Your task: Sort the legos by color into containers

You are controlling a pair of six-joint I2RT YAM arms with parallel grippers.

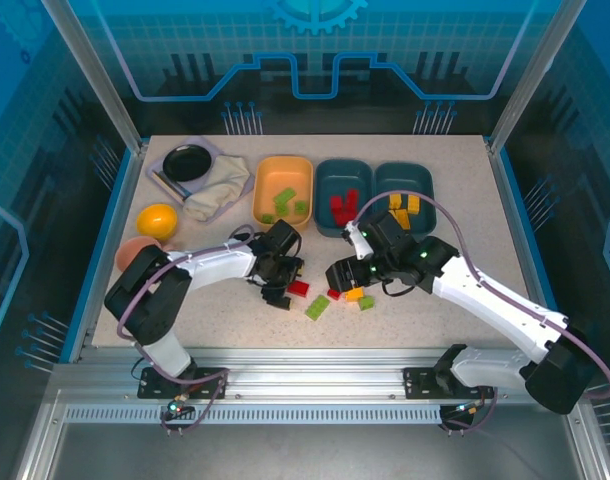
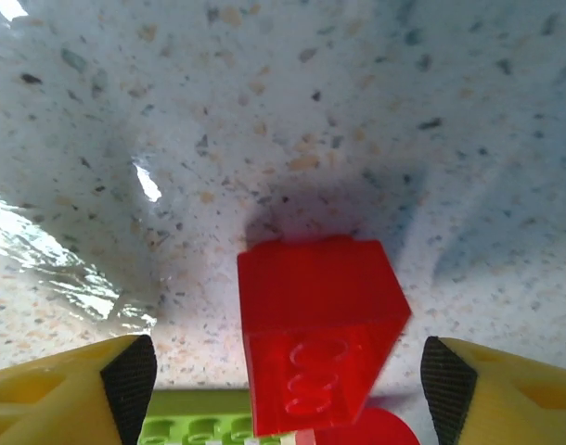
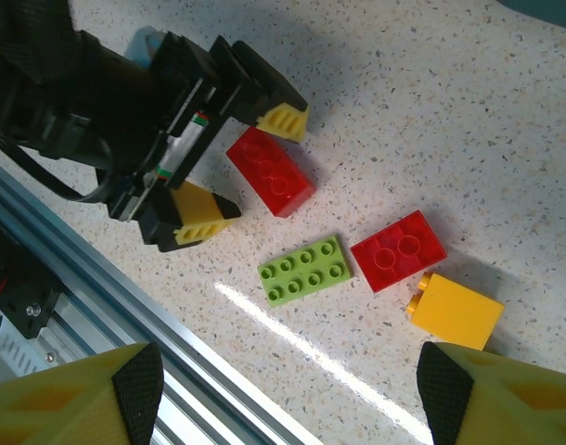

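Red plastic lies between the left gripper's parted fingers: a red brick on the speckled table, not clamped. Just beside it lie a green brick, a second red brick and a yellow-orange brick, under the right gripper, spread wide and empty. Farther back, the yellow-orange tray holds green legos, the middle teal tray holds red legos, and the right teal tray holds yellow legos.

At 12 o'clock on the table stood a row: left tray, middle tray, right tray, with sorted bricks in each. At 6 o'clock of the middle tray lay loose bricks. The dish and cloth sat at 10 o'clock, the bowls at 9.
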